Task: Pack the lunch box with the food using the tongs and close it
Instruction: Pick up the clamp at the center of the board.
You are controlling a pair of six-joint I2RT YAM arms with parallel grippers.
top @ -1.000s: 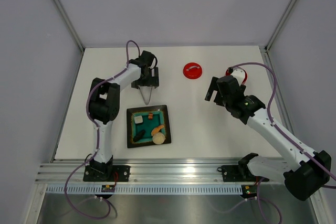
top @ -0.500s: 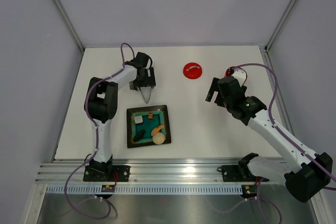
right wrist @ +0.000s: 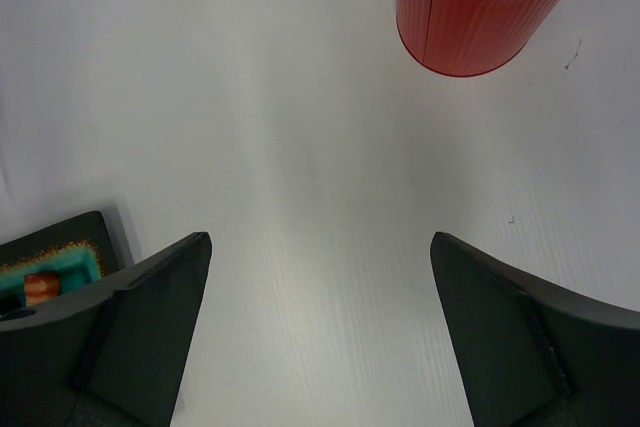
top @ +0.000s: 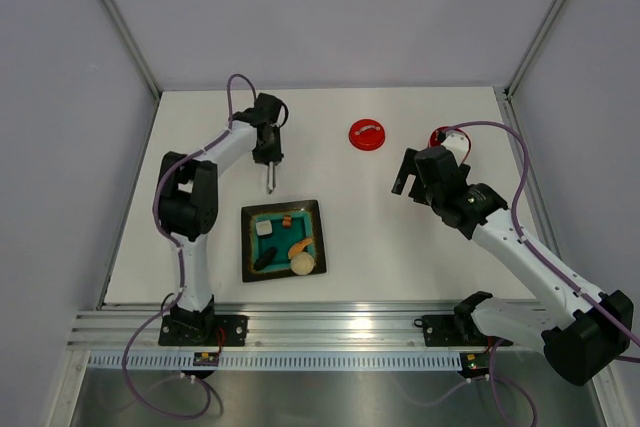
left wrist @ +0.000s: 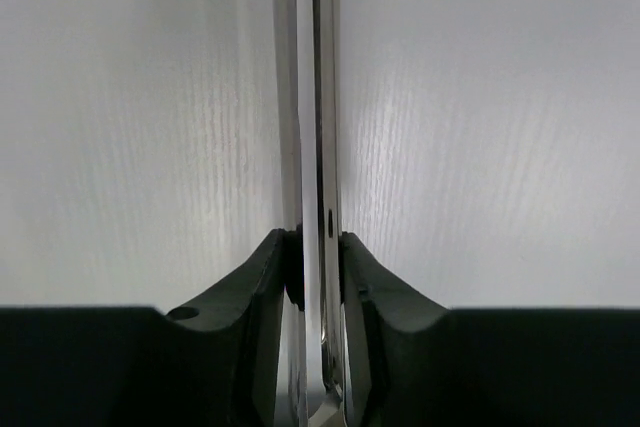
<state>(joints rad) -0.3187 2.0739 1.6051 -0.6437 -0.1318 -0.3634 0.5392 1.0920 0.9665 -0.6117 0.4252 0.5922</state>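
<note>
Its wrist view and the top view are showing the left gripper squeezing thin silver tongs. Right gripper is gaping wide.

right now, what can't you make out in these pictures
lunch box: top view, mostly behind the right arm; right wrist view, opening cut off by the top edge.
tongs: left wrist view, tips run off the top edge.
food: top view, too small to identify; right wrist view, plate mostly behind the right gripper.
</note>
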